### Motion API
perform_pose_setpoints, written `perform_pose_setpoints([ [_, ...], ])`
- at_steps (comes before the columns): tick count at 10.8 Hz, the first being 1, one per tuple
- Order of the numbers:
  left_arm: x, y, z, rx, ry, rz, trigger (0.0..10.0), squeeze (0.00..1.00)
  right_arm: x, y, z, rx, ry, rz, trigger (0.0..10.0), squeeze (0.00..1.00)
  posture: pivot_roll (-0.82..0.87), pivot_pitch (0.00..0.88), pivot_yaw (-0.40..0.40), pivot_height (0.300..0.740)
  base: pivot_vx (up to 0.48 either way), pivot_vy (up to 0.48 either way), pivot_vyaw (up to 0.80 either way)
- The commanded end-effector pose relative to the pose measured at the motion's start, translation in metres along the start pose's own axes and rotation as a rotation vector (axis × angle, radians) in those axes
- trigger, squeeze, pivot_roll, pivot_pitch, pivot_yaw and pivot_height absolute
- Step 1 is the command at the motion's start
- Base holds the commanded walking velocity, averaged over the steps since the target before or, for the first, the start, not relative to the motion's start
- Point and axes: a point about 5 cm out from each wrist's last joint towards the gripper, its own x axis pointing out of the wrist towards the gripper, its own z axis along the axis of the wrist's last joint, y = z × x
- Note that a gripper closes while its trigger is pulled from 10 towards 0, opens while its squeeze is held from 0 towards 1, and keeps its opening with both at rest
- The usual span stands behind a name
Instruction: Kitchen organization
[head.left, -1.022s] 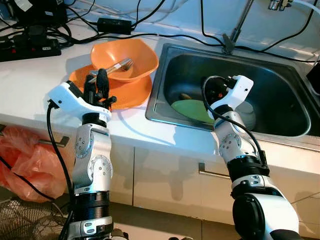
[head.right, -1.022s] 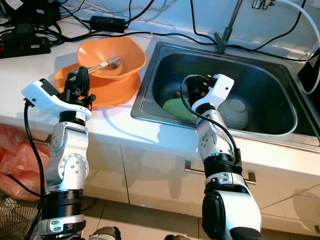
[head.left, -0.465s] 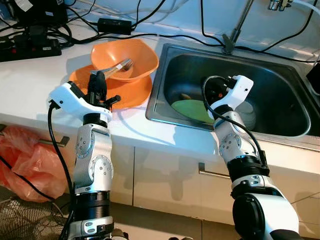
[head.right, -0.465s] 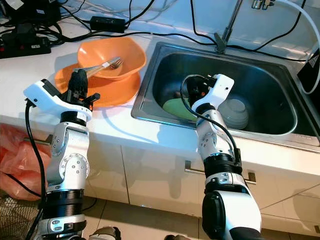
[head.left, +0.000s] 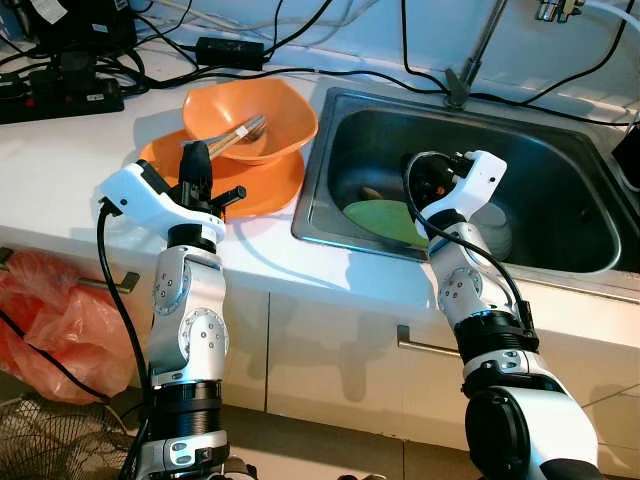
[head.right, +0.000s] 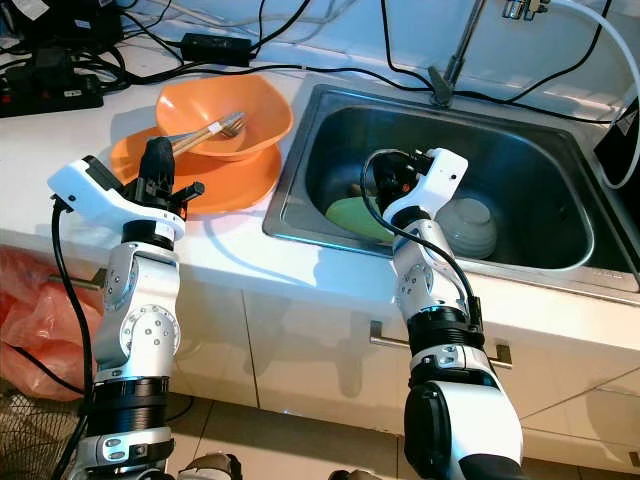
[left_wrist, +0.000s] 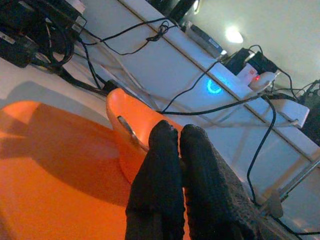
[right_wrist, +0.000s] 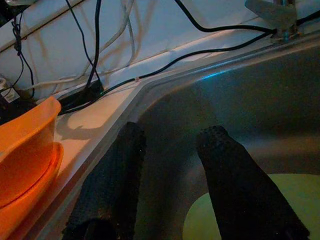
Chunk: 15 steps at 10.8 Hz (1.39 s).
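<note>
On the white worktop (head.left: 60, 160), at 9 o'clock from the sink (head.left: 560, 262), an orange bowl (head.left: 250, 112) sits on an orange plate (head.left: 265, 185) with a fork (head.left: 240, 132) inside. The left hand (head.left: 195, 165) hovers over the plate's near rim, fingers closed on the ends of the chopsticks. The right hand (right_wrist: 170, 185) hangs wide open in the sink above a green plate (head.left: 385, 220). The bowl looks light, stiff and smooth; I would grip its rim.

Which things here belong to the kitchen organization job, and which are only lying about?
Job things: orange bowl holding cutlery, on the orange plate; green plate and grey bowl in the sink; left gripper shut on the chopsticks over the orange plate; right gripper open over the sink.

Lying about: power strip, black adapter, orange plastic bag.
</note>
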Motion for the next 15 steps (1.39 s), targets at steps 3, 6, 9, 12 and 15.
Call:
perform_pose_setpoints([
  [3, 0.009, -0.028, 0.024, -0.004, -0.101, -0.092, 0.0, 0.00, 0.000, -0.005, 0.004, -0.004, -0.010, -0.010, 10.0, 0.00, 0.14, 0.078, -0.106, 0.740, 0.000, 0.000, 0.00],
  [6, 0.014, -0.060, 0.051, -0.016, -0.193, -0.225, 0.0, 0.00, 0.000, -0.004, 0.002, -0.004, -0.003, -0.010, 10.0, 0.00, 0.14, 0.078, -0.107, 0.740, 0.000, 0.000, 0.00],
  [9, 0.011, -0.084, 0.028, -0.044, -0.064, -0.374, 10.0, 0.00, 0.001, -0.003, 0.002, 0.001, -0.004, -0.009, 10.0, 0.00, 0.14, 0.076, -0.102, 0.740, 0.000, 0.000, 0.00],
  [12, 0.002, -0.099, 0.005, -0.089, 0.062, -0.466, 10.0, 0.00, 0.001, -0.007, 0.003, 0.125, -0.001, -0.047, 10.0, 0.00, 0.14, 0.078, -0.098, 0.740, 0.000, 0.000, 0.00],
  [15, -0.002, -0.100, -0.008, -0.098, 0.117, -0.481, 10.0, 0.00, 0.004, -0.007, 0.003, 0.522, 0.017, -0.055, 10.0, 0.00, 0.13, 0.078, -0.094, 0.740, 0.000, 0.000, 0.00],
])
